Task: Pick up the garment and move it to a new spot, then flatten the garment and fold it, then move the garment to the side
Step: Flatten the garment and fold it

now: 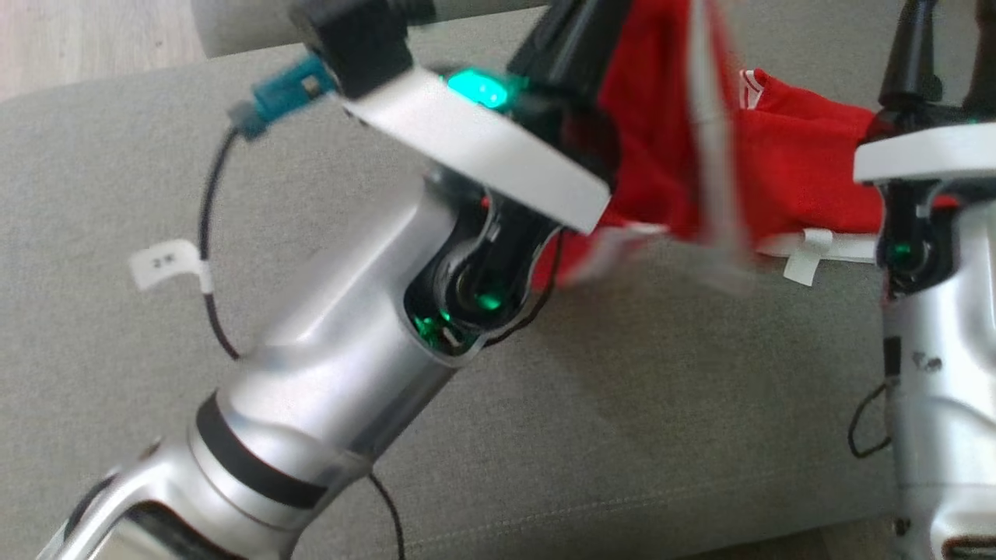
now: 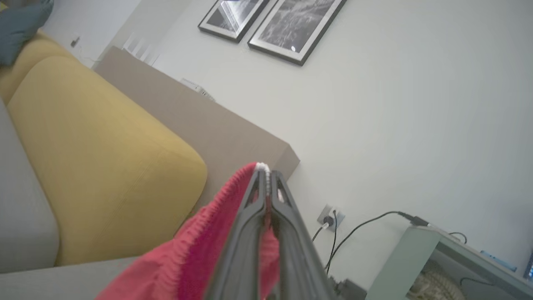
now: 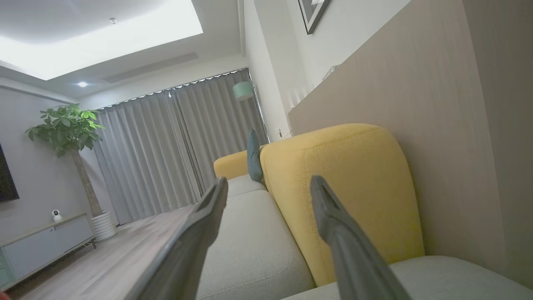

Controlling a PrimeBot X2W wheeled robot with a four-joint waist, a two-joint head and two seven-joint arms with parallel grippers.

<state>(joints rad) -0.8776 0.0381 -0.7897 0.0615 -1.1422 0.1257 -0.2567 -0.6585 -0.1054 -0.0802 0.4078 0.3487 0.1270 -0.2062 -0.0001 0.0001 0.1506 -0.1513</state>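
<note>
Red knit garment with white trim (image 1: 794, 171) hangs bunched over the far right of the grey fabric sofa seat (image 1: 622, 404), between the two arms. Left gripper (image 2: 266, 175) is clamped on its ribbed edge. Right gripper (image 3: 268, 183) stands wide open and empty, pointing at a yellow back cushion (image 3: 341, 187). Held at one edge alone, the cloth may slip free, or settle twisted and resist flattening.

Recorded grey sofa seat (image 1: 661, 404) across lower frame, yellow cushion (image 2: 104, 166) at centre-right, edge of one framed picture (image 2: 291, 29) at top, potted plant (image 3: 70, 133) at left beside grey curtains (image 3: 166, 146).
</note>
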